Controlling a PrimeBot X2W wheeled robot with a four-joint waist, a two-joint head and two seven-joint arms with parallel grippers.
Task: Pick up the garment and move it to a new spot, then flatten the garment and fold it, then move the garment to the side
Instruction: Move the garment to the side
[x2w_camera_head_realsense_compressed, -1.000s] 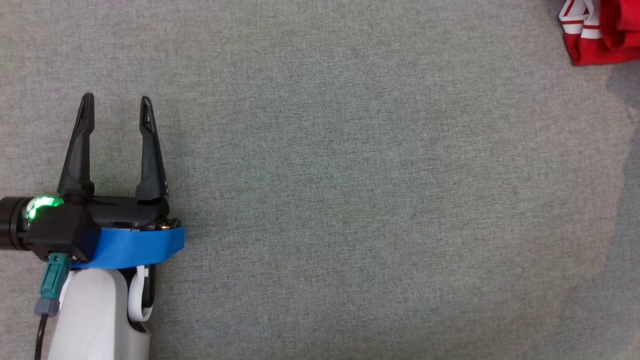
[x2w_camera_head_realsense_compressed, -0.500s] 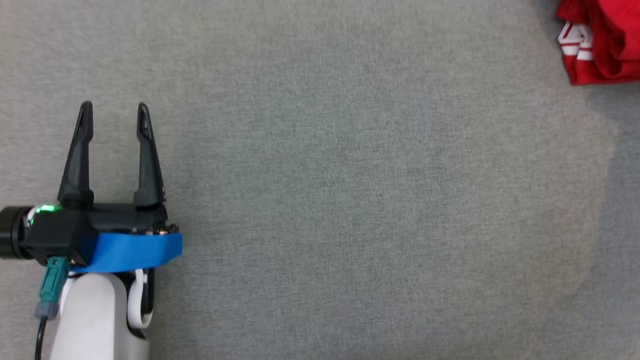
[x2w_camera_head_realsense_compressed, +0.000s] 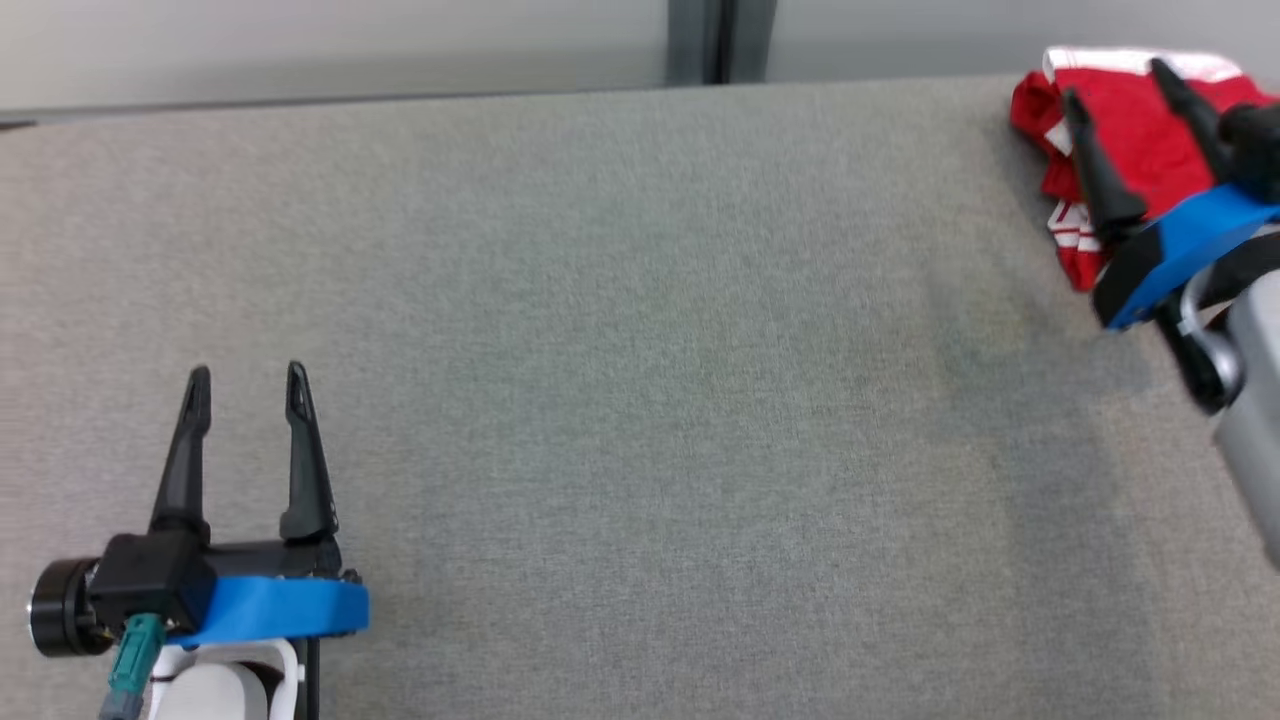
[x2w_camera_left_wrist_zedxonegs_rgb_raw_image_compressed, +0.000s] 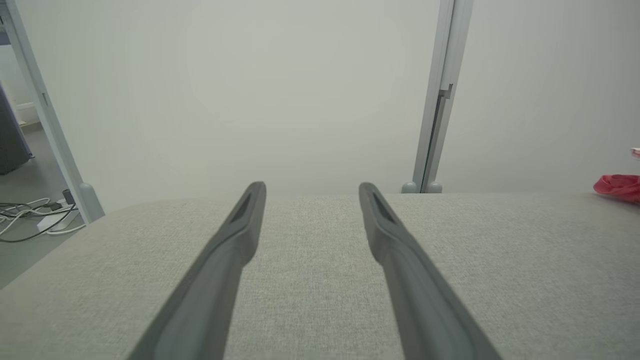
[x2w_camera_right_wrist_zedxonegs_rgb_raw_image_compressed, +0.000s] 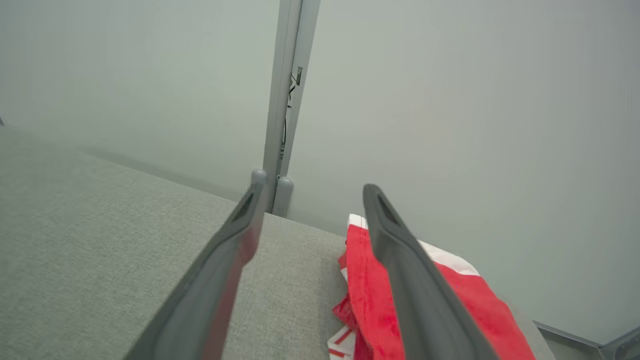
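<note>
The left gripper (x2w_camera_head_realsense_compressed: 247, 372) hovers over the near left part of the grey table (x2w_camera_head_realsense_compressed: 640, 350), fingers spread wide and holding nothing. Over the table's far right corner, the right gripper (x2w_camera_head_realsense_compressed: 1116, 80) is also spread wide, gripping nothing. The red and white garment (x2w_camera_head_realsense_compressed: 1145, 140) lies bunched beneath it at the table's far edge. Beyond that edge stands a pale wall with a grey post (x2w_camera_head_realsense_compressed: 710, 40).

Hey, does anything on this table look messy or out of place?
The red garment sits bunched and uneven at the far right corner of the grey table, near its edge, not flat or neatly squared. The right gripper is open above it, gripping nothing. Nothing else stands out.
</note>
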